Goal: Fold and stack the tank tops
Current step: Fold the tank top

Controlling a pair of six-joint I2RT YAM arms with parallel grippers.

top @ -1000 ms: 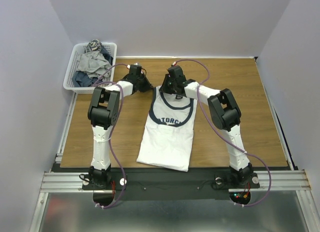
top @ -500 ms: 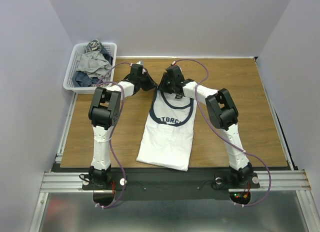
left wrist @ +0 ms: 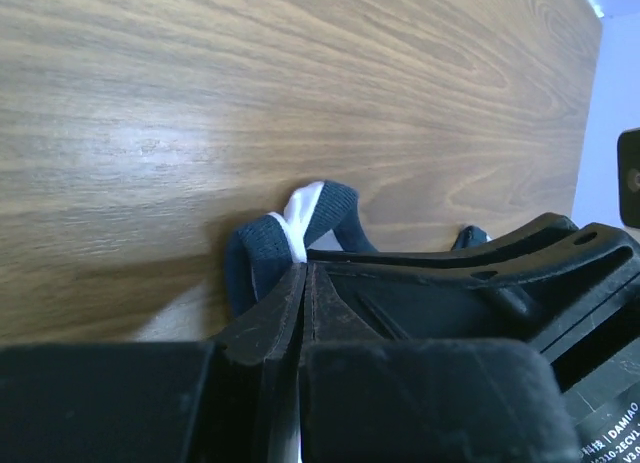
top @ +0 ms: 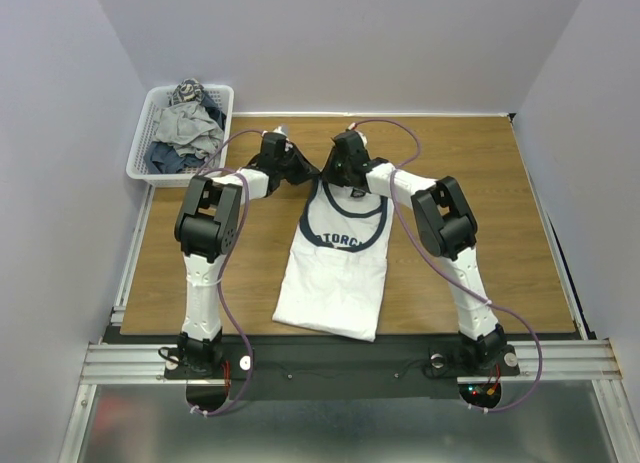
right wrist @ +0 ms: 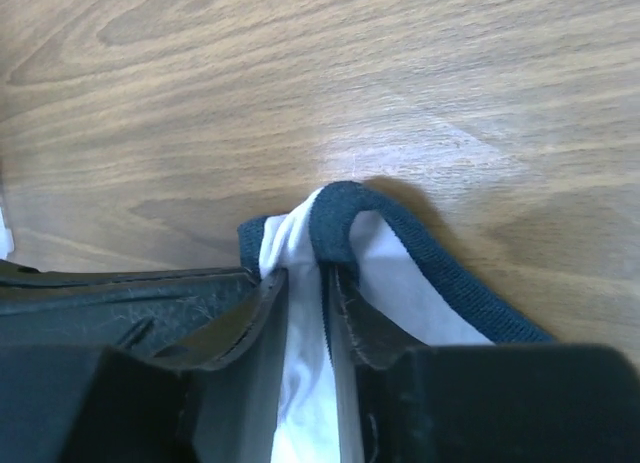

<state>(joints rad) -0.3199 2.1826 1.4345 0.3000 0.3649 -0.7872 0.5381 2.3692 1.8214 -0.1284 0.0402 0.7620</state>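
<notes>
On the middle of the desk (top: pixel 480 213) lies the white tank top (top: pixel 335 273), flat, print side up. Its long way runs from far to near. The two navy-edged straps are at the far end, and the hem is at the near end, close to the arm bases.

Your left end effector (top: pixel 298 171) sits at the left strap (left wrist: pixel 300 215), with its fingers pressed together on it. Your right end effector (top: pixel 347 181) is at the left strap too, with white cloth showing between its fingers. Both arms reach to the far end, so the whole shirt lies on the near side of them.

I think the fold calls for bringing both straps toward you, along the long way, to meet the hem. Keep the two sides even, or the top may land crooked.
</notes>
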